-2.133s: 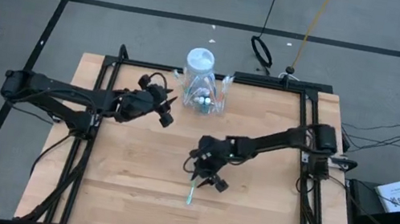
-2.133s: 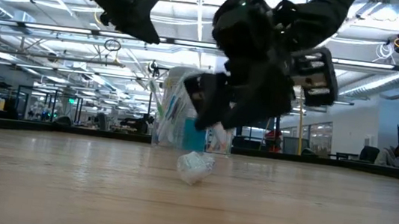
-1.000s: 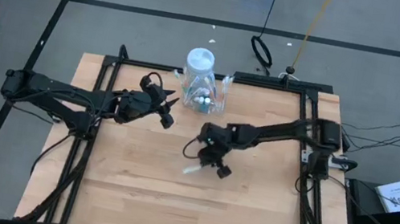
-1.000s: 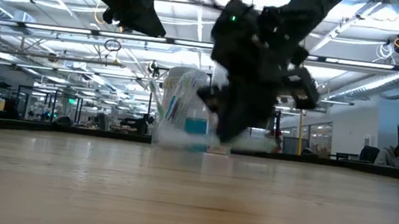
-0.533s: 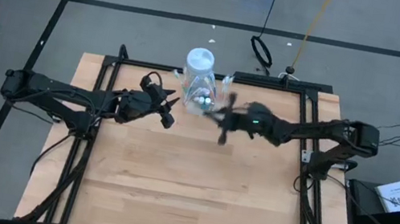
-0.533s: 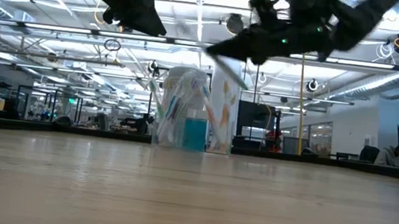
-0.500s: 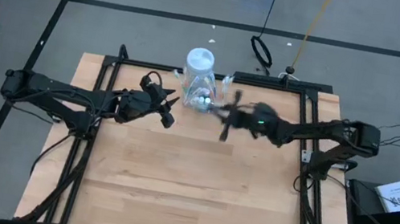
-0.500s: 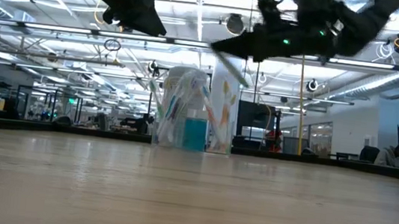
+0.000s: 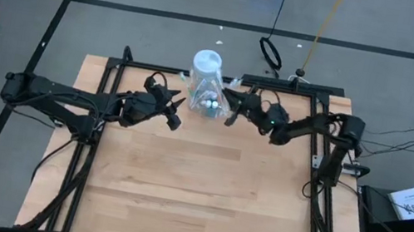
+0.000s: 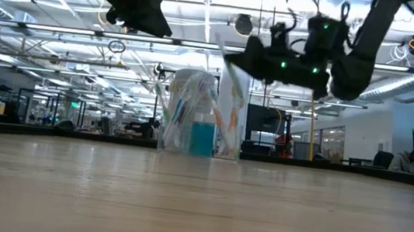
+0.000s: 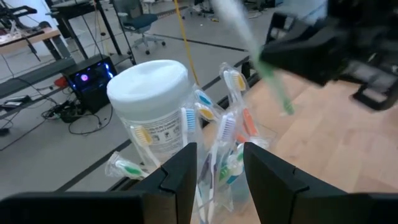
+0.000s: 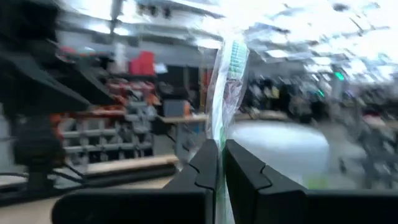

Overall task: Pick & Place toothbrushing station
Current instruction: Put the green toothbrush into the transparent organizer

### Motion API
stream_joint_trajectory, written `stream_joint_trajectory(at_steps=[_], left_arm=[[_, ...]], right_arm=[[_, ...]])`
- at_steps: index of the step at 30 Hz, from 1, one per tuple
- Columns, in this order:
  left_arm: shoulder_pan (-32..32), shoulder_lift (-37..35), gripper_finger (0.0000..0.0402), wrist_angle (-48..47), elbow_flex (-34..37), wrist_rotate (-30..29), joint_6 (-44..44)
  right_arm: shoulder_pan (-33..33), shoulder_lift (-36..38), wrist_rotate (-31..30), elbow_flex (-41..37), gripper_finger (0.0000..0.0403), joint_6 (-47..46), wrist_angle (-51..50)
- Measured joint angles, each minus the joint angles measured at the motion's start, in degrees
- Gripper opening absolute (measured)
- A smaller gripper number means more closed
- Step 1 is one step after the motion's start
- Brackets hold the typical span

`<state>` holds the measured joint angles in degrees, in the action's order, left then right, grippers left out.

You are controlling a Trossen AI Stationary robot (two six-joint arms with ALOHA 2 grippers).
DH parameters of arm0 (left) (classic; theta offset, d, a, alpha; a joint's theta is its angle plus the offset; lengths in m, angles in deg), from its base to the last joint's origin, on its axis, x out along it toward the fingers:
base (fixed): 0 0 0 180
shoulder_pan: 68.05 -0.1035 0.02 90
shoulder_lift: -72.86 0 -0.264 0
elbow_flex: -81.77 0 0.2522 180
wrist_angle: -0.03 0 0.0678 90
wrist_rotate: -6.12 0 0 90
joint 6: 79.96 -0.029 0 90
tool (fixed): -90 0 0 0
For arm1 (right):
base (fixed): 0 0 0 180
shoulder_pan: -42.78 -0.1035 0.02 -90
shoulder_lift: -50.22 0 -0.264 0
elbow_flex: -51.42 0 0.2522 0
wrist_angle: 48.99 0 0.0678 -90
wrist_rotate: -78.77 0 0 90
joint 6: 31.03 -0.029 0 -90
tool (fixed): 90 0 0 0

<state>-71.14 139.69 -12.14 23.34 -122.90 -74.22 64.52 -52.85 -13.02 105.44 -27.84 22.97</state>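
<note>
Right arm reaches in from the table's right edge, stretched high and long toward the clear cup (image 9: 211, 104) at the table's far edge. Right gripper (image 9: 234, 104) sits just beside the cup, raised off the table (image 9: 193, 198), fingers pressed together on one wrapped toothbrush (image 12: 227, 87) with a green handle. In the low view the toothbrush (image 10: 229, 60) slants above the cup's (image 10: 201, 135) rim.

Left arm extends from the table's left edge, its left gripper (image 9: 176, 111) held in the air near the cup on the opposite side, fingers spread with nothing between them.

Counts: one cup, standing upright against one taller jar (image 9: 206, 67) with a white lid. The cup holds a bundle of toothbrushes (image 11: 217, 140), too crowded to count exactly, and teal tubes with white caps (image 9: 211, 98), number not clear. One toothbrush is in the right gripper.
</note>
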Motion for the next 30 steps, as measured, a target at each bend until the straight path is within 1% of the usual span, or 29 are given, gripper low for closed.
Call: stream_joint_trajectory(at_steps=[6, 14, 18, 24, 30], left_arm=[[0.0, 0.0, 0.0138, -0.1, 0.0, 0.4, 0.0], [-0.1, 0.0, 0.0138, -0.6, 0.0, 0.1, 0.0], [-0.2, 0.0, 0.0138, -0.6, 0.0, 0.1, 0.0], [-0.2, 0.0, 0.0138, -0.6, 0.0, 0.1, 0.0], [-0.2, 0.0, 0.0138, -0.6, 0.0, 0.1, 0.0]], right_arm=[[0.0, -6.4, -7.3, 3.3, 0.0008, -1.6, -0.2], [0.1, -10.3, -15.9, 3.3, 0.0008, 0.3, -1.6], [0.0, -10.4, -16.3, 3.3, 0.0008, -0.6, -4.3], [0.0, -10.4, -16.2, 3.3, 0.0009, -1.0, -4.3], [-0.4, -10.4, -16.3, 3.3, 0.0009, -2.1, -11.3]])
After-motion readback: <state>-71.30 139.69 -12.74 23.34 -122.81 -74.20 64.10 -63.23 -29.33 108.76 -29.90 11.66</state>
